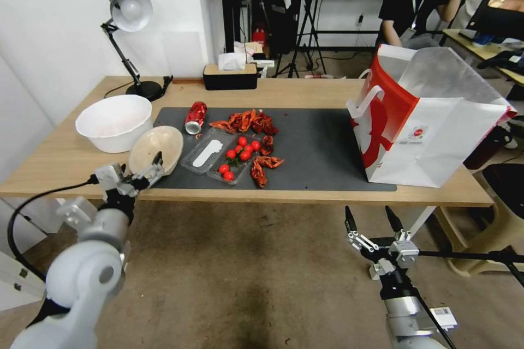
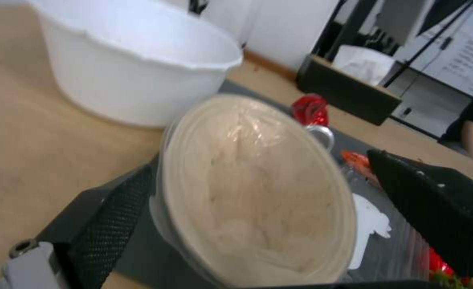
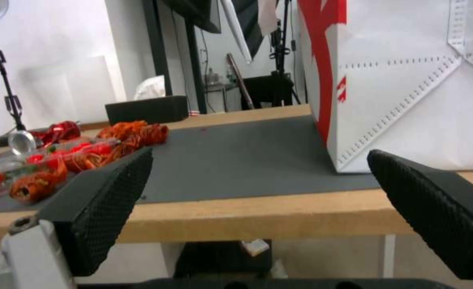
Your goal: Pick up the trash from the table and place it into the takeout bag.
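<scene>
One bowl (image 1: 156,148): beige, shallow, tilted at the mat's (image 1: 316,142) near left corner, between the left gripper's (image 1: 154,166) fingers.
Left gripper: fingers spread to either side of the bowl's rim; I cannot tell whether they press on it.
Other trash: crushed red can (image 1: 195,116) just beyond the bowl; crayfish shells (image 1: 250,121) and a clear tray (image 1: 218,156) with cherry tomatoes (image 1: 240,152) mid-mat.
Bag (image 1: 431,120): upright, mouth open, on the table's (image 1: 305,90) right end.
Right gripper (image 1: 373,221): fingers wide apart, holding nothing, below the table edge in front of the bag.
White basin (image 1: 114,121): left of the bowl.
</scene>
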Available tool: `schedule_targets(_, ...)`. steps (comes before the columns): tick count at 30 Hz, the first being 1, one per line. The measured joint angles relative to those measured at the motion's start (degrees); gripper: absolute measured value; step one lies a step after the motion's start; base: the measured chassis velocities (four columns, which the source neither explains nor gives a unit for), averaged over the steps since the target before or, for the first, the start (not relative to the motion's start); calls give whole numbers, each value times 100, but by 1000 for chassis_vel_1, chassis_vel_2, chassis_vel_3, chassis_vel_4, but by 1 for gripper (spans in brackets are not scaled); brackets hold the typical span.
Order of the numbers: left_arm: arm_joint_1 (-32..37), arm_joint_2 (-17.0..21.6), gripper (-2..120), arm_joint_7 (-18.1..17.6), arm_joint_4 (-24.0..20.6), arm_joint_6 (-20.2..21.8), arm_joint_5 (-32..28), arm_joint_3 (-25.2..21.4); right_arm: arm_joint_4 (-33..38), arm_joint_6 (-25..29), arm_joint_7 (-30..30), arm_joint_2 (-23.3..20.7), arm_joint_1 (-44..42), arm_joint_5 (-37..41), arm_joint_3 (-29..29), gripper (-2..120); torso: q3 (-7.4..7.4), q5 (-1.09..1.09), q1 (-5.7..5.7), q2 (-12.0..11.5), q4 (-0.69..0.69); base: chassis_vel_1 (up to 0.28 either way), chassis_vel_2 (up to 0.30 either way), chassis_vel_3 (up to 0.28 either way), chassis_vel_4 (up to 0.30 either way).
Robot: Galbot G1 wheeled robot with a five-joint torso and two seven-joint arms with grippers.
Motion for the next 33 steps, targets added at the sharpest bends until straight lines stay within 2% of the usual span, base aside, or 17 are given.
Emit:
schedule_targets(3, -291, -15, 100, -648, 133, 296, -691, -50, -48, -1, 13, 24, -20, -39, 2, 100, 0, 0, 0, 0, -1, 0, 0, 0, 0)
schedule_targets(4, -291, -15, 100, -648, 133, 296, -691, -50, -48, -1, 13, 24, -20, -39, 2, 100, 0, 0, 0, 0, -1, 0, 0, 0, 0)
schedule_targets(7, -403, -18, 100, -996, 243, 438, -984, -99, -84, 5, 16, 24, -23, -53, 11, 100, 0, 1, 0, 0, -1, 0, 0, 0, 0)
schedule_targets(11, -423, -40, 100, -1266, 350, 536, -1289, -132, -139, 17, 18, 20, -3, -72, 17, 100, -1, 0, 0, 0, 0, 0, 0, 0, 0)
schedule_targets(20, -482, -176, 97, -1205, 268, 484, -2332, -191, -221, 45, 31, 16, 14, -108, 3, 100, -1, 1, 0, 1, -1, 0, 0, 0, 0)
schedule_targets(28, -479, -253, 66, -1298, 270, 425, -2588, -137, -242, 118, 70, 9, -23, -117, 10, 100, -1, 1, 0, 1, -1, 0, 0, 0, 0)
schedule_targets(29, -479, -253, 66, -1298, 270, 425, -2588, -137, -242, 118, 70, 9, -23, -117, 10, 100, -1, 1, 0, 1, -1, 0, 0, 0, 0)
schedule_targets(32, -436, -240, 50, -1300, 259, 412, -2595, -142, -245, 127, 98, 14, -24, -155, 9, 100, 0, 0, 0, 1, 0, 0, 0, 0, 0)
schedule_targets(33, -436, -240, 50, -1300, 259, 412, -2595, -142, -245, 127, 98, 14, -24, -155, 9, 100, 0, 0, 0, 1, 0, 0, 0, 0, 0)
